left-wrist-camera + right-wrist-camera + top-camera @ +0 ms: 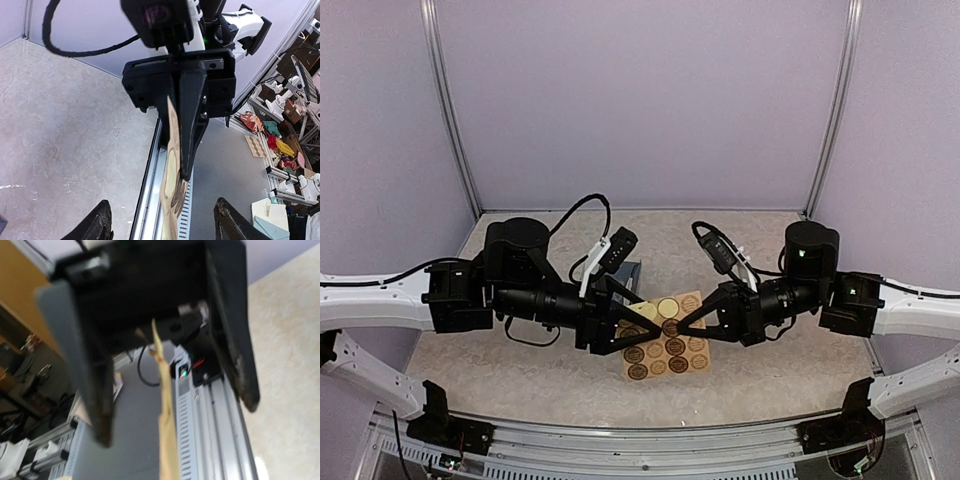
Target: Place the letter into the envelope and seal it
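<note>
The right pincer is closed on the edge of the sticker sheet, I think to hold it up for peeling a seal. The left pincer stands wide around the sheet, not touching it. The envelope lies on the bench just behind.

- left arm reaches in from the left edge, its forearm lying near level and pointing toward the centre.
- right arm mirrors it from the right edge, forearm near level and pointing inward.
- left gripper and right gripper face each other tip to tip, very close together.
- the left gripper's fingers stand wide apart.
- the right gripper's fingers are pinched together on the edge of a tan sticker sheet.
</note>
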Controlling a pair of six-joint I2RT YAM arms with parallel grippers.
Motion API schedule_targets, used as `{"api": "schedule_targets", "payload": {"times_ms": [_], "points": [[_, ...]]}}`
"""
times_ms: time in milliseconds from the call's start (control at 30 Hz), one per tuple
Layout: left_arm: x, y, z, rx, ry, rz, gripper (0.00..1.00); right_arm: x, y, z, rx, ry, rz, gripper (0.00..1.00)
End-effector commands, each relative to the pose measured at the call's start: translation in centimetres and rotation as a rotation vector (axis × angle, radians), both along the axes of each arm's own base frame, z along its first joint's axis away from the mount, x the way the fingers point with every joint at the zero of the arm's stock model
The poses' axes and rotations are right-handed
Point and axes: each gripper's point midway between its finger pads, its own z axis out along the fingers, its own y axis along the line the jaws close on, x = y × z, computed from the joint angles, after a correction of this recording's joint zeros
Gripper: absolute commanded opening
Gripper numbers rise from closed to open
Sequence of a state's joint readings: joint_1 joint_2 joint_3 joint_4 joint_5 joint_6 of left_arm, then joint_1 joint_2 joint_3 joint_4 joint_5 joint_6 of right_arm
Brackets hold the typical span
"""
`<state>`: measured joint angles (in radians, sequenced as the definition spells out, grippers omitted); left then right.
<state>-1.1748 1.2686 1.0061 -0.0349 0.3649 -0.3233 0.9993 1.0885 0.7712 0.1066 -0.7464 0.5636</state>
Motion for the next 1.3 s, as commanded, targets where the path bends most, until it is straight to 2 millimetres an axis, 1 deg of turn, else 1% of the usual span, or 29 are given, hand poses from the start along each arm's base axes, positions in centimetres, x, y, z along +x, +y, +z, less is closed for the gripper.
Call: {"api": "schedule_targets", "payload": {"times_ms": [0,100,133,200,367,433,500,567,600,667,700,800,833,867,933,1033,1100,1167,1267], "points": [[0.4,1.3,0.5,-0.053,0.025,0.054,0.65,0.4,-0.5,1.1,0.028,-0.032,-0.059,0.0],[0.0,2.3,0.0,-0.06,0.05,0.068,0.53,0.6,-0.5,1.0,0.025,-0.032,-0.069,0.0],[-0.1,2.6,0.1,-0.07,0.055,0.071,0.48,0.6,-0.5,1.0,0.024,-0.031,-0.07,0.0],[-0.2,3.3,0.1,-0.083,0.061,0.082,0.36,0.7,-0.4,0.9,0.023,-0.03,-0.072,0.0],[-0.4,4.3,1.0,-0.121,0.056,0.092,0.16,0.8,-0.2,0.9,0.025,-0.025,-0.07,0.0],[-0.6,4.2,1.1,-0.123,0.057,0.08,0.11,0.7,-0.1,0.9,0.029,-0.022,-0.062,0.0],[-0.7,4.0,1.0,-0.12,0.059,0.072,0.09,0.7,0.0,0.9,0.027,-0.019,-0.055,0.0],[-0.9,3.8,1.1,-0.126,0.059,0.06,0.02,0.7,0.1,0.8,0.025,-0.017,-0.051,0.0],[-1.0,3.7,1.2,-0.129,0.057,0.052,0.0,0.6,0.1,0.7,0.025,-0.014,-0.049,0.0],[-1.1,3.5,1.3,-0.134,0.055,0.039,0.0,0.6,0.2,0.8,0.029,-0.014,-0.046,0.01],[-1.2,3.4,1.3,-0.138,0.054,0.034,0.0,0.6,0.2,0.9,0.034,-0.014,-0.043,0.06],[-1.6,3.2,1.7,-0.159,0.05,0.009,0.0,0.5,0.4,1.0,0.056,-0.013,-0.03,0.34],[-1.8,3.1,1.9,-0.166,0.049,-0.001,0.0,0.4,0.5,1.0,0.057,-0.011,-0.025,0.42],[-1.9,3.1,1.9,-0.17,0.049,-0.01,0.0,0.5,0.6,0.8,0.055,-0.01,-0.028,0.49],[-2.0,3.0,2.2,-0.182,0.047,-0.017,0.0,0.7,0.8,0.4,0.044,-0.005,-0.032,0.57],[-2.1,2.8,2.3,-0.184,0.046,-0.026,0.0,0.4,1.0,0.4,0.057,0.006,-0.005,0.64],[-2.1,2.7,2.4,-0.184,0.044,-0.03,0.0,0.1,1.2,0.9,0.09,0.008,0.017,0.65],[-2.0,2.5,2.2,-0.177,0.041,-0.028,0.0,0.0,1.3,1.2,0.109,0.012,0.033,0.65],[-1.6,2.4,2.1,-0.171,0.035,-0.009,0.0,-0.2,1.4,1.5,0.126,0.012,0.05,0.6]]}}
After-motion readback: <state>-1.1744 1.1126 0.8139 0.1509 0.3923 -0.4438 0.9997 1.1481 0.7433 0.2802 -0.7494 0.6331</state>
